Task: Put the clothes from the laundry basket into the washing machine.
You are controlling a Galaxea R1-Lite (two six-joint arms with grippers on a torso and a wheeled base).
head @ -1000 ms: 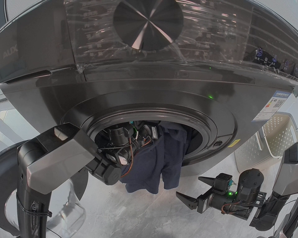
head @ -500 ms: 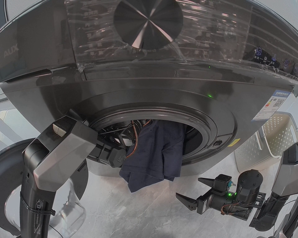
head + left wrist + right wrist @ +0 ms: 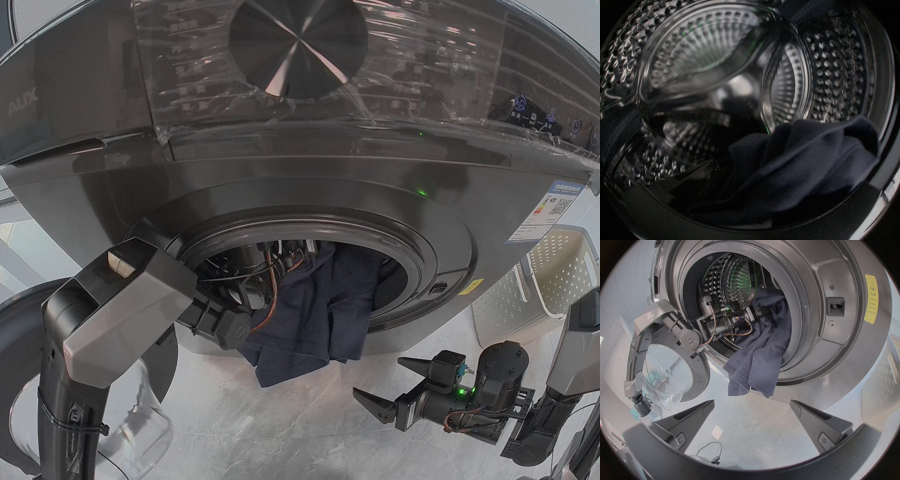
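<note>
Hanging half out of the washing machine (image 3: 300, 181), the navy garment (image 3: 312, 319) drapes over the lower lip of the door opening, with 1 end lying inside the drum (image 3: 703, 53). The left gripper (image 3: 757, 311) sits inside that opening against the cloth; it is open and not gripping. The right gripper (image 3: 377, 377) waits spread wide, holding nothing, below and right of the machine. If the cloth is left this shallow, its hanging weight could probably drag it out onto the floor (image 3: 281, 425). The laundry basket (image 3: 562, 275) stands just right of the machine, its contents hidden.
</note>
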